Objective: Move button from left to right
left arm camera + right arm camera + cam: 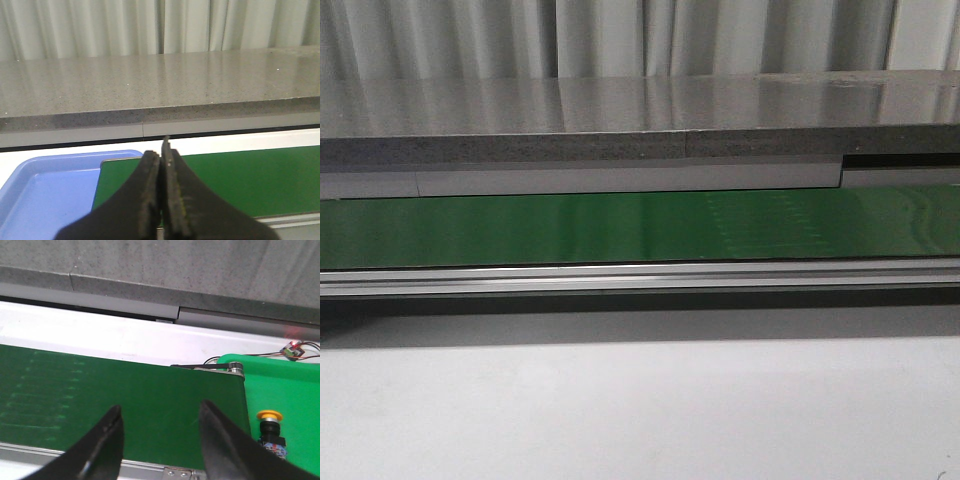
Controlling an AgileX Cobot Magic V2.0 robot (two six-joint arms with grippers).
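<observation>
The button (270,430), with a round orange-yellow cap on a black body, stands upright in a bright green tray (280,390) just past the end of the dark green conveyor belt (125,400). My right gripper (160,412) is open and empty above the belt, beside the button. My left gripper (161,155) is shut with nothing between its fingers, above the other end of the belt (235,180) next to a blue tray (45,195). No gripper or button shows in the front view.
The front view shows the belt (640,228), its aluminium rail (640,278), a grey stone ledge (570,125) behind and the white tabletop (640,410) in front. A small red sensor with wires (292,350) sits by the green tray.
</observation>
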